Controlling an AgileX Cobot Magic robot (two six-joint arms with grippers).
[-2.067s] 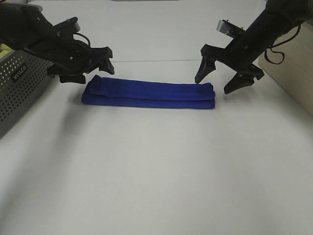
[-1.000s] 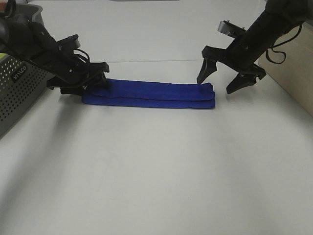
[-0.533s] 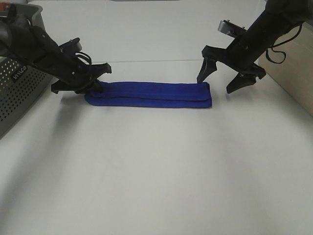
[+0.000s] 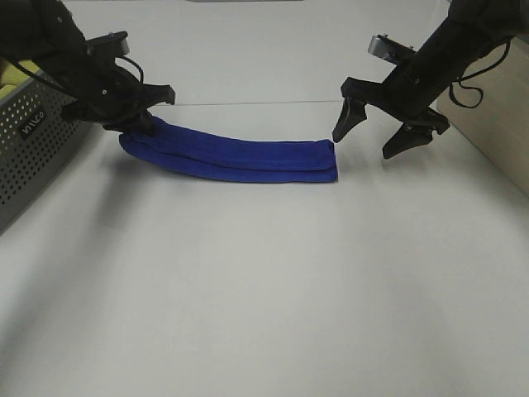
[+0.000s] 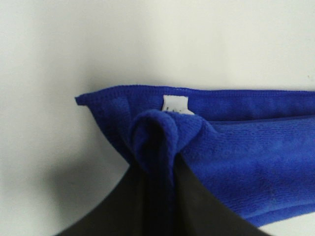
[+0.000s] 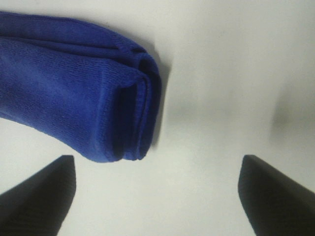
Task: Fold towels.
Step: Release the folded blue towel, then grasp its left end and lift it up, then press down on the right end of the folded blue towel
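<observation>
The royal-blue towel (image 4: 231, 157) lies folded into a long narrow strip across the white table. My left gripper (image 4: 136, 124) is shut on the towel's left end and holds it slightly raised. In the left wrist view the pinched fold (image 5: 157, 137) bunches between the dark fingers (image 5: 206, 206), with the small white tag (image 5: 175, 103) just beyond. My right gripper (image 4: 376, 136) hangs open above and to the right of the towel's right end, touching nothing. In the right wrist view that folded end (image 6: 133, 113) lies apart from the two spread fingertips (image 6: 44, 191).
A grey perforated basket (image 4: 33, 141) stands at the left edge, with a yellow-green cloth (image 4: 12, 74) inside. A light wooden board (image 4: 496, 124) lies at the right edge. Bare white table fills the front.
My left gripper came down on the towel's left end, shut on it, and pulled it up and to the left; the whole strip slid left. The right arm stayed still.
</observation>
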